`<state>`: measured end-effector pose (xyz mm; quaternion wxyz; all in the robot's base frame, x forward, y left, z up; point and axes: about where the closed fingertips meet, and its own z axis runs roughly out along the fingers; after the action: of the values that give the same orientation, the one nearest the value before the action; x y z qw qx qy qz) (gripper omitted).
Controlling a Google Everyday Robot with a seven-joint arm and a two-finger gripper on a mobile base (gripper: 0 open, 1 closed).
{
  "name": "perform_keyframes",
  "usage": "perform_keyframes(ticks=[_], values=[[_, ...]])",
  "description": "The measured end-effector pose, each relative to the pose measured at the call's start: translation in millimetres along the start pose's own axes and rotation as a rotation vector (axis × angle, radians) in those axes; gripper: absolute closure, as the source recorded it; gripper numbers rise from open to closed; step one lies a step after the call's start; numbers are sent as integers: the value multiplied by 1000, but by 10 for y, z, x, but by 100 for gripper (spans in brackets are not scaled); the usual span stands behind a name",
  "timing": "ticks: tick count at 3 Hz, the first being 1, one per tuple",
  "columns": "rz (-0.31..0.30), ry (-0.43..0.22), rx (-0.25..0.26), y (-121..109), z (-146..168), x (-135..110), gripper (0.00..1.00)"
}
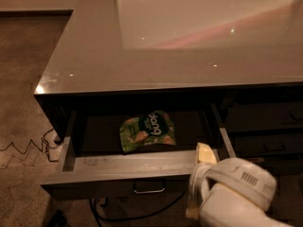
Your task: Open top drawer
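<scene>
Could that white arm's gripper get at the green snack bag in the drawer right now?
Probably yes. The top drawer stands pulled out, the green snack bag lies uncovered on its floor, and the gripper sits by the front corner; only the low front wall lies between.

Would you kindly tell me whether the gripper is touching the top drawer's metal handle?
Apart. The camera view shows the gripper at the right end of the top drawer, with a stretch of bare drawer front between it and the handle.

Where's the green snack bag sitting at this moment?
In the camera view, the green snack bag lies inside the pulled-out top drawer, near its middle; the gripper is at the drawer's front right corner.
</scene>
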<state>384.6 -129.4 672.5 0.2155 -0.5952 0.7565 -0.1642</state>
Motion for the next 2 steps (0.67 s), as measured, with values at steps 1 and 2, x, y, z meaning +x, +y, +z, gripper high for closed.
perform_keyframes(ticks=[1, 2], values=[[49, -59, -23, -168, -58, -28, 0], [127, -139, -50, -422, -186, -10, 0]])
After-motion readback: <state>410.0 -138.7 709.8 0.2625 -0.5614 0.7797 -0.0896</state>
